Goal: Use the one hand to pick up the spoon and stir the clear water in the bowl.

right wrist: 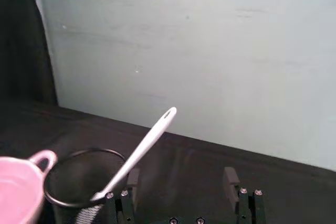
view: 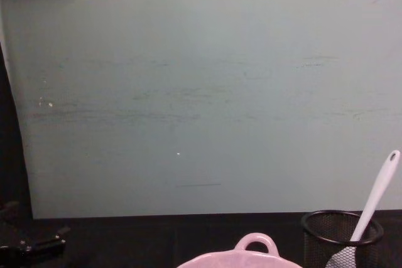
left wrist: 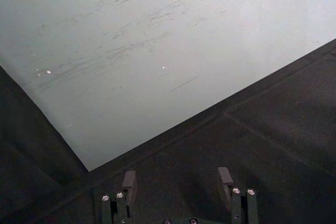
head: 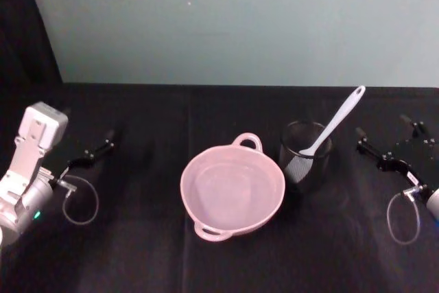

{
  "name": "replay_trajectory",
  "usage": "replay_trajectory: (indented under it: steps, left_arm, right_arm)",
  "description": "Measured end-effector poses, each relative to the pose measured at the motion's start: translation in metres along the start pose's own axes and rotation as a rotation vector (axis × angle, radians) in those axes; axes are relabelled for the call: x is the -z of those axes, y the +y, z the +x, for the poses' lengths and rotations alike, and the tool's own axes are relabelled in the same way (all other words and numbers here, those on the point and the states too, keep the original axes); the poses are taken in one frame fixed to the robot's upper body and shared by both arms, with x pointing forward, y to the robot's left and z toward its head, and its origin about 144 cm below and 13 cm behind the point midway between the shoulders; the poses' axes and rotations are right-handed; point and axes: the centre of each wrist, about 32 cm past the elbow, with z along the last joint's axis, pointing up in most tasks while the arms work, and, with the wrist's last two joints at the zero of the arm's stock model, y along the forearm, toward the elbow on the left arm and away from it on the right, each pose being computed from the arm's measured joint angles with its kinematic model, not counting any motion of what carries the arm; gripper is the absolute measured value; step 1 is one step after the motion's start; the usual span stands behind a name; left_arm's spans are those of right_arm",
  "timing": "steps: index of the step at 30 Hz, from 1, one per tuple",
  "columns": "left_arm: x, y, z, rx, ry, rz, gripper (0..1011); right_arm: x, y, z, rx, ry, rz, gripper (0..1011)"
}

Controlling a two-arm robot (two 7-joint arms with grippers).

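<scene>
Spoon (head: pixel 335 124) stands scoop-down in mesh cup (head: pixel 305 156), at 3 o'clock of bowl (head: pixel 232 189). Right gripper (head: pixel 381 145) open beyond cup; left gripper (head: pixel 96 149) open at 9 o'clock.

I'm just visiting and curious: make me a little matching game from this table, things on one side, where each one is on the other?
Things:
1. spoon
2. bowl
3. mesh cup
4. left end effector

Places:
A. at the table's middle, between the two arms
B. standing scoop-down inside the cup, handle leaning out
C. far on the robot's left, open over bare black cloth
D. just to the robot's right of the bowl

Pairs: 1-B, 2-A, 3-D, 4-C
</scene>
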Motion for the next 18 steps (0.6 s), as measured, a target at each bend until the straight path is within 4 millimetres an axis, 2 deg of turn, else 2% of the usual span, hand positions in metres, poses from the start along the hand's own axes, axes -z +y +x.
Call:
replay_trajectory:
  steps: [9,18]
  left_arm:
    - [0.0,0.0,0.0,0.0,0.0,0.0,1005]
    - [0.0,0.0,0.0,0.0,0.0,0.0,1005]
  right_arm:
    - [0.021,0.01,-0.009,0.024,-0.133,-0.036,1003]
    - [0.027,0.013,-0.01,0.023,-0.146,-0.052,1002]
